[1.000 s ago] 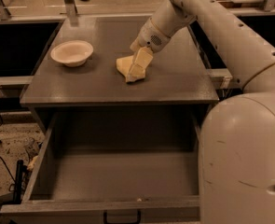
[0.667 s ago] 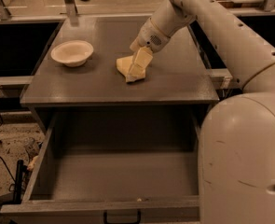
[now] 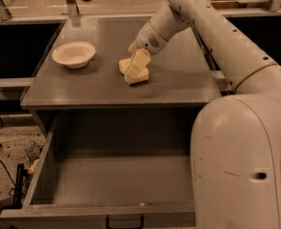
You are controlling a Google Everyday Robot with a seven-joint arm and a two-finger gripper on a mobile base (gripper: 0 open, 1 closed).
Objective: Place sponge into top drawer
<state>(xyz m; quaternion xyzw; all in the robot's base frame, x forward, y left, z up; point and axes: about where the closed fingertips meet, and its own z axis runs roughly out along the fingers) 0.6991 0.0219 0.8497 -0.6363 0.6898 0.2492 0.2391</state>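
Note:
The pale yellow sponge (image 3: 128, 72) lies on the grey cabinet top (image 3: 178, 80), right of centre. My gripper (image 3: 138, 61) reaches down from the upper right and sits right on the sponge, covering its upper right part. The top drawer (image 3: 111, 185) is pulled wide open below the cabinet top, dark grey and empty inside. Its small black handle (image 3: 125, 222) shows at the bottom edge.
A cream round bowl (image 3: 74, 54) stands on the cabinet top left of the sponge. My arm's large pale body (image 3: 240, 166) fills the right side, beside the drawer. Cables (image 3: 2, 161) lie on the floor at the left. A metal post (image 3: 72, 1) rises behind the cabinet.

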